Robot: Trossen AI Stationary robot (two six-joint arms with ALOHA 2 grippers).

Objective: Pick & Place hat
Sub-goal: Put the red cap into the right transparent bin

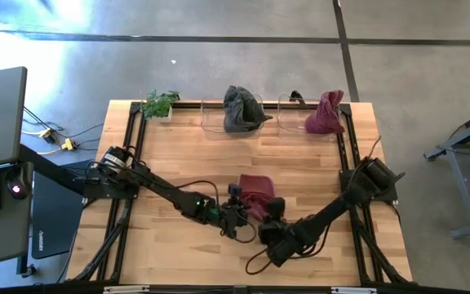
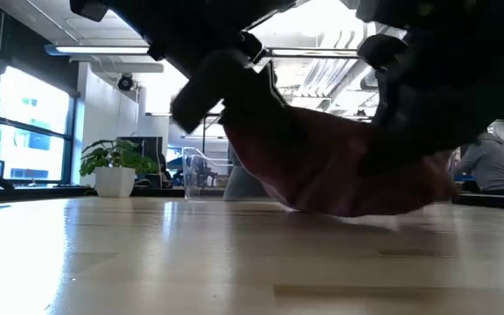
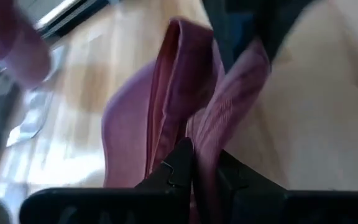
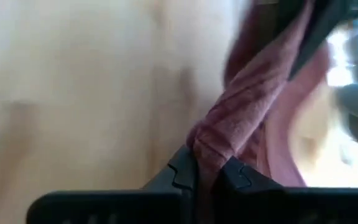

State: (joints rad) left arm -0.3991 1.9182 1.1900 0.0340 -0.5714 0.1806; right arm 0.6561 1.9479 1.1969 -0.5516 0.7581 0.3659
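Observation:
A maroon knit hat (image 1: 256, 193) sits near the middle of the table, between my two grippers. My left gripper (image 1: 237, 206) is at the hat's left near edge and is shut on it. My right gripper (image 1: 272, 211) is at its right near edge, also shut on it. The low view shows the hat (image 2: 339, 171) as a sagging maroon mass under both grippers, its underside at or just above the tabletop. Both wrist views show the cloth running away from the fingers. My left gripper pinches the hat's rim (image 3: 205, 149) between its two fingers, a folded ridge of ribbed cloth. The fingers (image 3: 178, 167) come in low from the table's left near side. The cloth rises from the pinch and opens out beyond it. My right gripper pinches a bunched fold of the hat's edge (image 4: 211, 144) between its two fingers (image 4: 183, 169). It comes in low from the table's right near side. The cloth stretches away from the pinch toward the other gripper; whether the hat's underside rests on the table cannot be told.
Two clear bins stand at the far edge: one (image 1: 215, 104) holds a grey hat (image 1: 241, 110), the other (image 1: 289, 106) a maroon hat (image 1: 325, 114). A small potted plant (image 1: 160, 104) stands at the far left corner. Bare wood (image 1: 178, 151) lies between hat and bins.

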